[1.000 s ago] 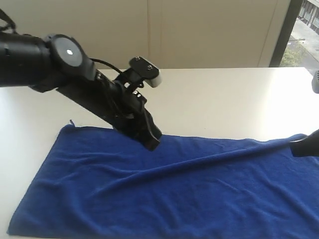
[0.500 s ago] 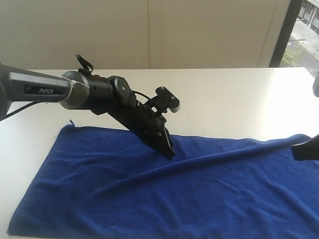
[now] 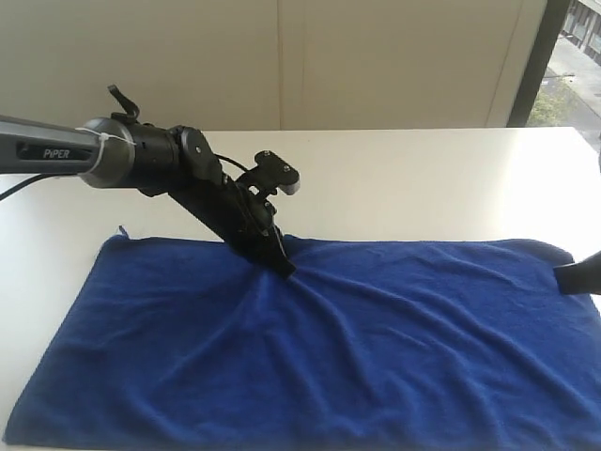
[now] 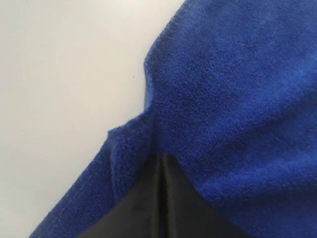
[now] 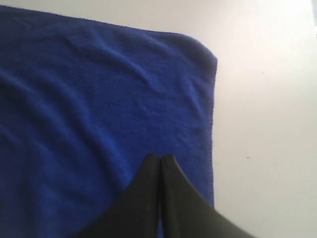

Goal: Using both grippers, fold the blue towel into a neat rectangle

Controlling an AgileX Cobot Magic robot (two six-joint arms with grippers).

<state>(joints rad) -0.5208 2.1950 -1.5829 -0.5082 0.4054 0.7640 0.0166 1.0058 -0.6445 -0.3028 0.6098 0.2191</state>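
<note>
Pressing on the towel near the far hem with the left gripper, shut and empty. Bunched up over the tips in the wrist view, with creases fanning out from the tips in the exterior one. Pressing well along the hem, not at a corner.

Over to the right gripper: pressed together as well, poised at the short edge near the far corner. No telling whether any cloth is caught there; looks like none.

Lying spread and mostly flat on the white table, long side running left to right, near edge dropping out of the bottom of the exterior view. Not yet folded at all.

Now the worries. Lifting from mid-hem, if gripped there, likely to pull the cloth into a peak rather than a straight edge, and so leave a skewed, lumpy fold. Only a thin nip too, so could slip free under the weight of soft terry. With only the left pressing on the cloth, likely to haul one side alone and twist the whole sheet round. Could also rake fresh wrinkles in by dragging the low left arm across the cloth.

As for containers: none in view, no tray, bin or basket, so nothing inside to report.
</note>
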